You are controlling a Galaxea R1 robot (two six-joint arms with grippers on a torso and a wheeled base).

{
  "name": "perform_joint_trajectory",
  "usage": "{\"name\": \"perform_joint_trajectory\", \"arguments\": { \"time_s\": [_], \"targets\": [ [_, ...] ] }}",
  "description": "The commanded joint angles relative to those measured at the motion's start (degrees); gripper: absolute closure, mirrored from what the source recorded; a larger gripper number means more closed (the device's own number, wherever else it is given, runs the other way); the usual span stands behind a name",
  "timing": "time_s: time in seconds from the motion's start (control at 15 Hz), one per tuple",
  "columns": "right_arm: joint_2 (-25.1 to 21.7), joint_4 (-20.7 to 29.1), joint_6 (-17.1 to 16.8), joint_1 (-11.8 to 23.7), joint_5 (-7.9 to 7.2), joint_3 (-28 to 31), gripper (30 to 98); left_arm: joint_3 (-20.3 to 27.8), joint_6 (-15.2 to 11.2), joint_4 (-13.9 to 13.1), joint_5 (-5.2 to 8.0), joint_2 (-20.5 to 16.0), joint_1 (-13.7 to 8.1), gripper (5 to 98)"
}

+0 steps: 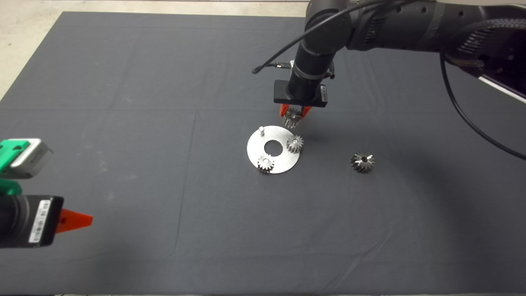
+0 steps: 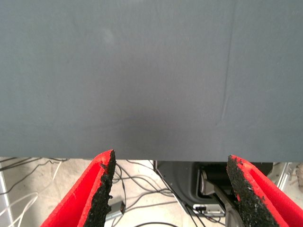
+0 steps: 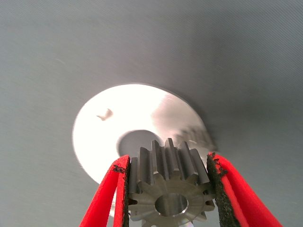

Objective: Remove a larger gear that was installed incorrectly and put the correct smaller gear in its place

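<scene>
two gears sit on the round plate (image 1: 254, 152); its third pin (image 1: 261, 130) is bare. the right gripper (image 1: 292, 117), clamping the smaller gear (image 3: 170, 189), hovers beside the plate's rim, needing to align the bore over that pin. the larger gear (image 1: 362, 161) lies apart from the plate; the left gripper (image 2: 170, 189) idles agape.

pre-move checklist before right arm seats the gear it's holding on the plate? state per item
1. Grip: right gripper shut on the smaller gear, pads against its teeth on both sides. Ok.
2. Target pin: bare pin on the round plate stands free, nothing on it. Ok.
3. Alignment: gear hangs near the plate's far rim, off to the side of the pin, not above it. Not ok.
4. Other pins: two small gears sit on the plate. Ok.
5. The larger gear lies on the mat, off the plate. Ok.
6. Left gripper open, parked at the mat's near left edge, out of the way. Ok.
</scene>
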Motion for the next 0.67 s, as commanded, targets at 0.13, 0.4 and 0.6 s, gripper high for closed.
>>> {"name": "perform_joint_trajectory", "arguments": {
  "time_s": [0.13, 0.4, 0.6],
  "targets": [
    [3.7, 1.6, -5.4, 2.5, 4.88, -7.2, 93.6, -0.6, -1.9, 0.8, 3.58, 0.1, 2.1, 44.4],
    [3.9, 1.6, -5.2, 0.5, 8.26, -7.3, 93.6, -0.4, -1.9, 1.3, 3.73, -0.1, 2.3, 44.4],
    [3.9, -0.5, -4.7, -0.3, 9.49, -7.2, 93.6, -0.4, -1.9, 1.3, 3.73, 0.0, 2.3, 44.4]
  ]
}}
